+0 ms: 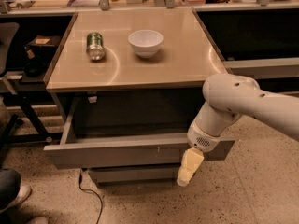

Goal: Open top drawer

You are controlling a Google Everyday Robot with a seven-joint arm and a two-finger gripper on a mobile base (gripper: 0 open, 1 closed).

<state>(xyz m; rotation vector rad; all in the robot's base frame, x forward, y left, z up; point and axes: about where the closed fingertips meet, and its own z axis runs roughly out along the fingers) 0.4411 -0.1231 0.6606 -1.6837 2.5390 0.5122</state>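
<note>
Some of the top drawer (117, 152) is hiding behind the gripper (189, 168) at 4 o'clock, grip untellable; drawer stretching 9-to-3, facing 6 o'clock

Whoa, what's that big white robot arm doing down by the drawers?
It is opening the top drawer, which already stands pulled well out from under the counter. The gripper hangs in front of the drawer's grey front panel, near its right end. Up on the counter, a green can lies on its side beside a white bowl.
</note>
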